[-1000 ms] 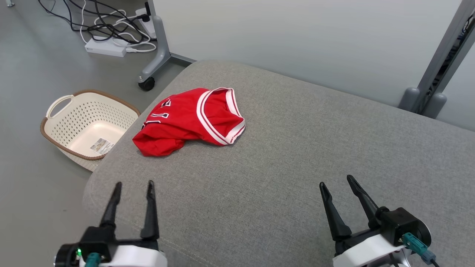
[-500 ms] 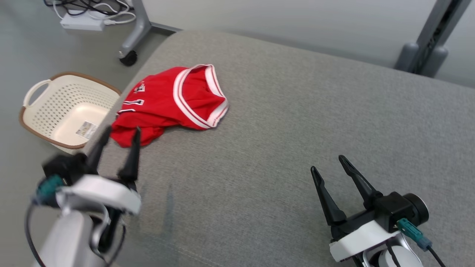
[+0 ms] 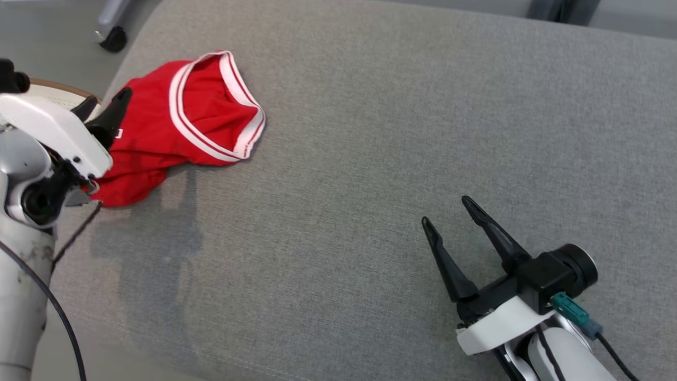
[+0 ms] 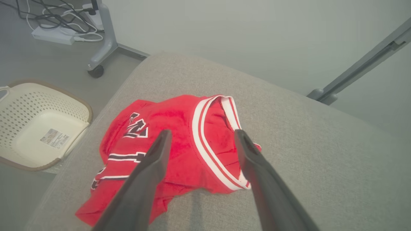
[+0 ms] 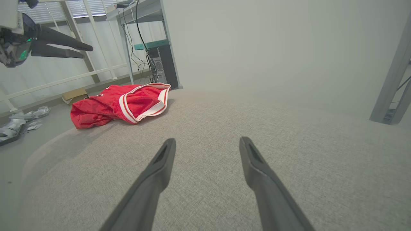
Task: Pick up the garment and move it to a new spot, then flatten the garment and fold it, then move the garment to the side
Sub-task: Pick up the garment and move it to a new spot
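Note:
A crumpled red garment with white and red trim lies near the far left corner of the grey cushioned surface. My left gripper hovers open over the garment's left part, with nothing between its fingers. In the left wrist view the left gripper has its two fingers spread over the garment. My right gripper rests open low over the bare cushion at the lower right, far from the garment. The right wrist view has the garment ahead to the left and the left gripper well above it.
A cream perforated basket with a brown rim stands on the floor left of the cushion. A wheeled stand leg and cables lie beyond it. A grey post stands at the far right.
The head camera has tilted down and shifted. My left arm has reached forward from the near edge to over the garment. The right gripper has moved down and a little sideways, and the garment lies as before.

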{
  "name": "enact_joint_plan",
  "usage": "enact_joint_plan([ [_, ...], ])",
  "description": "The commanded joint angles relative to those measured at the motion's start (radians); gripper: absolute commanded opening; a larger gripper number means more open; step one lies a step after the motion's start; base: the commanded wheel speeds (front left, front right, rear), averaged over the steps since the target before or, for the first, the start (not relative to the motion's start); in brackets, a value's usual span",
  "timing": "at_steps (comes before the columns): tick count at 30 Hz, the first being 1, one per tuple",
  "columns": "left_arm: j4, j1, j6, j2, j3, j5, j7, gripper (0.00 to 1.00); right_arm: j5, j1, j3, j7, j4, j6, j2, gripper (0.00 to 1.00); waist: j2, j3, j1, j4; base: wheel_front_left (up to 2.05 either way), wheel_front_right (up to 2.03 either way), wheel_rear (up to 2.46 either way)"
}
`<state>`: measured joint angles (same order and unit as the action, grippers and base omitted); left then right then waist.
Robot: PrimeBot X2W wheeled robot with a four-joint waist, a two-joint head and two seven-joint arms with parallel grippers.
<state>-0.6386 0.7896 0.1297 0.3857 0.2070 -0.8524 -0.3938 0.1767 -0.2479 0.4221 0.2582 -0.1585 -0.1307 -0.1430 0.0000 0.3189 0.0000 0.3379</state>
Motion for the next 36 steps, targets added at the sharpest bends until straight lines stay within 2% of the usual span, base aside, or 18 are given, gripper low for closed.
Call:
enact_joint_plan([
  [1,-0.034,0.043,0.001,0.009,0.015,0.001,-0.028,1.0,0.002,-0.017,0.017,-0.003,0.013,0.0,-0.009,1.0,0.0,0.031,0.0,-0.015,0.0,0.0,0.0],
  [10,-0.227,0.174,0.001,-0.002,0.091,-0.003,-0.145,1.0,0.0,-0.053,0.057,-0.023,0.048,0.0,-0.036,1.0,0.0,0.087,0.0,-0.021,0.0,0.0,0.0],
  [17,-0.342,0.245,-0.013,-0.007,0.102,0.018,-0.13,1.0,-0.005,-0.068,0.063,-0.041,0.079,0.0,-0.053,1.0,0.0,0.126,0.0,-0.034,0.0,0.0,0.0],
  [33,-0.532,0.349,-0.01,-0.026,0.134,0.032,-0.122,1.0,-0.017,-0.081,0.061,-0.071,0.14,0.0,-0.077,1.0,0.0,0.207,0.0,-0.079,0.0,0.0,0.0],
  [34,-0.539,0.352,-0.009,-0.028,0.134,0.03,-0.122,0.42,-0.017,-0.08,0.059,-0.072,0.141,0.0,-0.077,1.0,0.0,0.208,0.0,-0.08,0.0,0.0,0.0],
  [35,-0.545,0.355,-0.008,-0.028,0.133,0.027,-0.118,0.0,-0.018,-0.079,0.057,-0.071,0.142,0.0,-0.077,1.0,0.0,0.209,0.0,-0.08,0.0,0.0,0.0],
  [36,-0.551,0.36,-0.007,-0.029,0.134,0.025,-0.115,0.0,-0.019,-0.079,0.056,-0.069,0.142,0.0,-0.076,1.0,0.0,0.209,0.0,-0.08,0.0,0.0,0.0],
])
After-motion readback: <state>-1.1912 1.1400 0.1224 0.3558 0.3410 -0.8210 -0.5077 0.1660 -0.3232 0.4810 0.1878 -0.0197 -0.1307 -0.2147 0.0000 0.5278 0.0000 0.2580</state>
